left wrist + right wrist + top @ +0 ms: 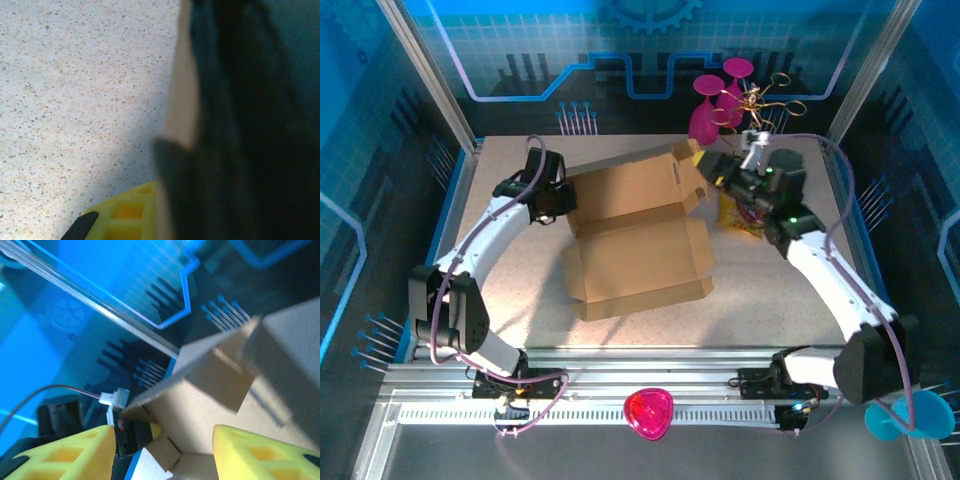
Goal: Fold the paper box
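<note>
Speckled beige tabletop [520, 290], blue circuit-print walls [620, 40]. At centre, paper box [635, 245] half-open. By its raised flap, right gripper [162, 432] about half open; left gripper [558, 200] at lid edge, grip unclear.

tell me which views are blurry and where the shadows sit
Top external: sharp, evenly lit, the paper box clear. Left wrist: table grain fairly crisp with a soft shadow, right half a dark out-of-focus smear. Right wrist: box flaps soft, yellow fingers blurred at the bottom.
</note>
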`<state>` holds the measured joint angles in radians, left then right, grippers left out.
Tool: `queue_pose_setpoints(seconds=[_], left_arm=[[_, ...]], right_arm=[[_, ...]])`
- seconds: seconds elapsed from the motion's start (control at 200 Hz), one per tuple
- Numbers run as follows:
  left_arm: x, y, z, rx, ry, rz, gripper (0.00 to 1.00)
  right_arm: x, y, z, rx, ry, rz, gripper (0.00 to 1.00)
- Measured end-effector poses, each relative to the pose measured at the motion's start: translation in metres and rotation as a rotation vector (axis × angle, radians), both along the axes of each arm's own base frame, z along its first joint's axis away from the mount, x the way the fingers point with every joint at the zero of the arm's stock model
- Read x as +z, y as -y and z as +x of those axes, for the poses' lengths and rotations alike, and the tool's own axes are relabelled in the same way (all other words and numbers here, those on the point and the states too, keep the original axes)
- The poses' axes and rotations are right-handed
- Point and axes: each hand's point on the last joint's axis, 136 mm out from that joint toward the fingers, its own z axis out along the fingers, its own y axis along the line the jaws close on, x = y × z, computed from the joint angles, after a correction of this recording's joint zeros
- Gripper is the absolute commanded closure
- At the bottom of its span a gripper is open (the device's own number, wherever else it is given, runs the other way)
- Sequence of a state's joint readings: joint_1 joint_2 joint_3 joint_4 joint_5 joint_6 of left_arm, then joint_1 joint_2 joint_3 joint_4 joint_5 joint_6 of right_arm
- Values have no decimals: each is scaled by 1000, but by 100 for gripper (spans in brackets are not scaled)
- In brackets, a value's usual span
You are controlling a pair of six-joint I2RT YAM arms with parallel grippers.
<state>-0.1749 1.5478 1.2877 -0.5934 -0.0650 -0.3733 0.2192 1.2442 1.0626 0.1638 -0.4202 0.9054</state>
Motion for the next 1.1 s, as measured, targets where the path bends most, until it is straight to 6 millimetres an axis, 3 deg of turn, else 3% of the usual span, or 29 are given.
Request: queue_pose_setpoints(seconds=[0.07,0.14,0.23,0.31,0.43,0.54,0.841,1.101], left_arm=[[1,0,0,-22,-1,-22,100],[2,2,1,-50,3,-46,100],[5,8,2,-102,13,-89,100],[8,15,1,-147,17,-127,100],[10,26,-3,-208,16,-173,100],[11,33,-5,-241,13,-202,100],[4,39,-1,-264,-15,-224,100],[2,38,-2,-261,-33,-227,100]], right_arm=[[16,26,-1,-40,43,-5,49],[18,48,3,-75,50,-20,54],[4,69,12,-100,28,-52,58],[-15,74,21,-74,-6,-80,61],[-51,62,31,49,-62,-107,63],[-63,48,33,176,-72,-62,64],[-26,23,20,402,70,61,56],[-25,4,5,485,83,65,53]])
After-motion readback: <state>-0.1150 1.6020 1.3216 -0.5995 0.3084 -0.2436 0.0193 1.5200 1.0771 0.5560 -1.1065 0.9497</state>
